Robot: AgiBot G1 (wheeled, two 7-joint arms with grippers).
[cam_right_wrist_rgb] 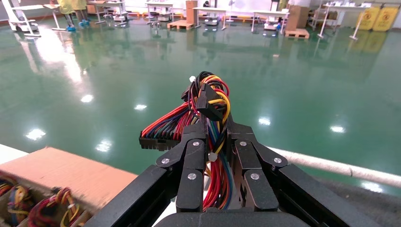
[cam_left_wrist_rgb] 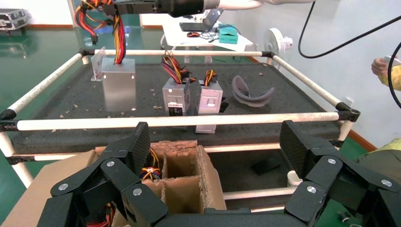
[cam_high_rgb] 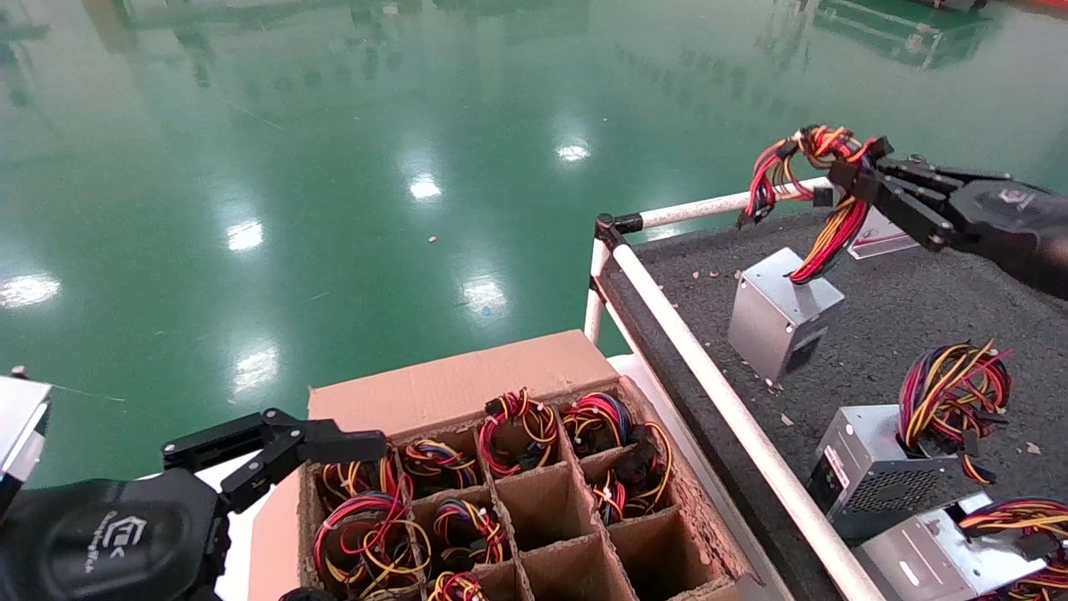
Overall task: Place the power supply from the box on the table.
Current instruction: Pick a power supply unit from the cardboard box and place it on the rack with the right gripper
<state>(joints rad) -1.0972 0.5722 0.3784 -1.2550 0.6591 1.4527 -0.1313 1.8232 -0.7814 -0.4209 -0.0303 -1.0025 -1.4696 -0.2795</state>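
The power supply (cam_high_rgb: pixel 780 313), a plain silver-grey cuboid, hangs slightly tilted above the far left of the table (cam_high_rgb: pixel 901 309), its lower edge clear of the surface. Its red, yellow and black wire bundle (cam_high_rgb: pixel 822 209) rises from it into my right gripper (cam_high_rgb: pixel 851 179), which is shut on the wires. The right wrist view shows the wire bundle (cam_right_wrist_rgb: pixel 208 101) pinched in that gripper (cam_right_wrist_rgb: pixel 215 127). The power supply (cam_left_wrist_rgb: pixel 118 85) also shows in the left wrist view. My left gripper (cam_high_rgb: pixel 334 434) hangs open and empty at the box's (cam_high_rgb: pixel 467 384) far-left corner.
Two silver units with mesh vents (cam_high_rgb: pixel 876 467) (cam_high_rgb: pixel 943 559) lie on the table's near right. A white pipe rail (cam_high_rgb: pixel 734 417) runs between box and table. Several box cells hold wire bundles; others (cam_high_rgb: pixel 542 501) are empty. A grey curved piece (cam_left_wrist_rgb: pixel 253 92) lies on the table.
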